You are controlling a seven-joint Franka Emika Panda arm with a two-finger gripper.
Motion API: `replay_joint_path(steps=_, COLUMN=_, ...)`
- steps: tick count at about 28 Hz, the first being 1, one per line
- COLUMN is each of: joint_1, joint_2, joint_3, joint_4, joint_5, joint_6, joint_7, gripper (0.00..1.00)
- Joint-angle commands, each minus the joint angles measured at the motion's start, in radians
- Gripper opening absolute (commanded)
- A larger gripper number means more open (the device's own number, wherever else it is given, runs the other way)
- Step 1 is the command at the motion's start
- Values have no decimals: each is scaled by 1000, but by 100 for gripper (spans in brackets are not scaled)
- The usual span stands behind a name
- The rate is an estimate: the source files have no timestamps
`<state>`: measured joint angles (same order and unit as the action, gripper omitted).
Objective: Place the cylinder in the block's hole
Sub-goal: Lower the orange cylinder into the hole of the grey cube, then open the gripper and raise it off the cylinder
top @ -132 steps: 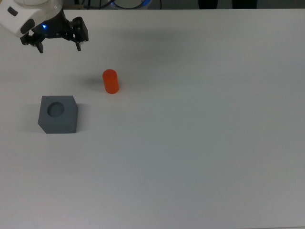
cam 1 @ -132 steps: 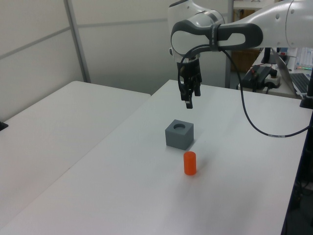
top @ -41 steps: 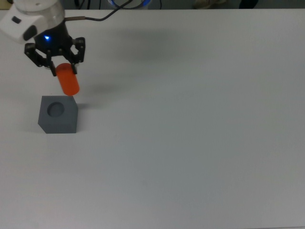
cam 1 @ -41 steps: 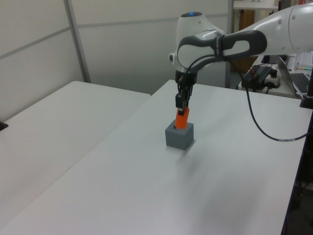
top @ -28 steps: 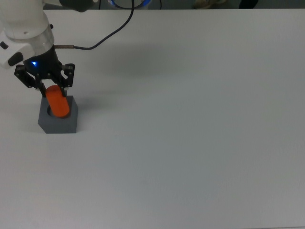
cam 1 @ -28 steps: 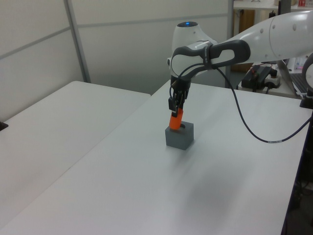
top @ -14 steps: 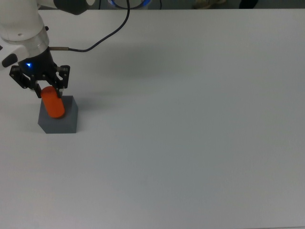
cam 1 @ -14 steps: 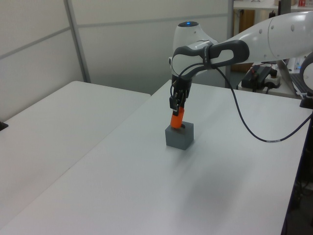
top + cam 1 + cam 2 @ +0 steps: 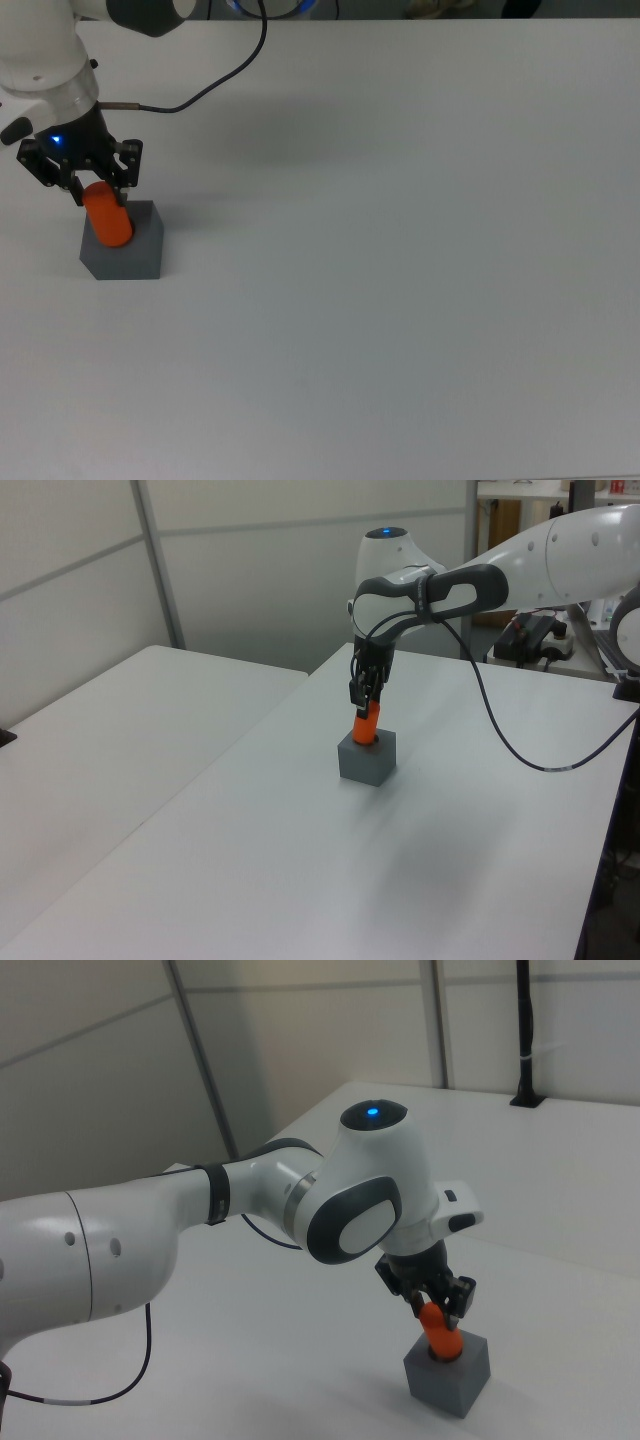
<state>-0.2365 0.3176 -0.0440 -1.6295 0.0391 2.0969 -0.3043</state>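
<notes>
The orange-red cylinder (image 9: 108, 224) (image 9: 364, 726) (image 9: 440, 1334) stands on top of the dark grey block (image 9: 130, 256) (image 9: 368, 759) (image 9: 450, 1372), its lower end at the block's top face where the hole is. The cylinder hides the hole. My gripper (image 9: 82, 186) (image 9: 361, 697) (image 9: 432, 1305) is right above the block, shut on the cylinder's upper end. In the top view the block sits at the top view's left; in the right view the cylinder leans slightly.
A black cable (image 9: 215, 75) runs from the arm across the white table (image 9: 400, 250). A second white table (image 9: 110, 730) lies at the left view's left, across a narrow gap. Equipment and cables (image 9: 540, 635) stand beyond the far table edge.
From resting open far above the table, my gripper took the cylinder and carried it over the block. In the last half second the cylinder has sunk slightly lower onto the block's top.
</notes>
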Motion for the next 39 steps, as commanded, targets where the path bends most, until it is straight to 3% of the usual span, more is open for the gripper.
replay_joint_path(steps=1, joint_1=2, joint_2=-3, joint_3=-7, joint_4=-15, joint_5=-15, joint_6=-14, joint_7=-7, gripper=0)
replay_joint_path(steps=7, joint_1=2, joint_2=-3, joint_3=-7, joint_4=-21, joint_5=-18, joint_6=-17, joint_7=-7, gripper=0)
replay_joint_path(steps=9, joint_1=2, joint_2=-3, joint_3=-7, joint_4=-20, joint_5=-19, joint_6=-25, joint_7=-7, gripper=7)
replay_joint_path(steps=10, joint_1=2, joint_2=-3, joint_3=-7, joint_4=-19, joint_5=-19, joint_6=-25, joint_7=-10, gripper=16)
replay_joint_path(steps=11, joint_1=2, joint_2=-5, joint_3=-7, joint_4=-18, joint_5=-19, joint_6=-25, joint_7=-12, gripper=32)
replay_joint_path(steps=13, joint_1=2, joint_2=-5, joint_3=-7, joint_4=-18, joint_5=-18, joint_6=-25, joint_7=-10, gripper=73)
replay_joint_path(steps=14, joint_1=2, joint_2=-8, joint_3=-7, joint_4=-16, joint_5=-18, joint_6=-26, joint_7=-6, gripper=100)
replay_joint_path(steps=24, joint_1=3, joint_2=-71, joint_3=-7, joint_4=20, joint_5=-15, joint_6=-132, joint_7=-9, gripper=100)
replay_joint_path(steps=32, joint_1=14, joint_2=-118, joint_3=7, joint_4=91, joint_5=-21, joint_6=-314, joint_7=-7, gripper=100)
replay_joint_path(steps=39, joint_1=52, joint_2=-143, joint_3=12, joint_4=94, joint_5=-88, joint_6=-394, joint_7=-2, gripper=100)
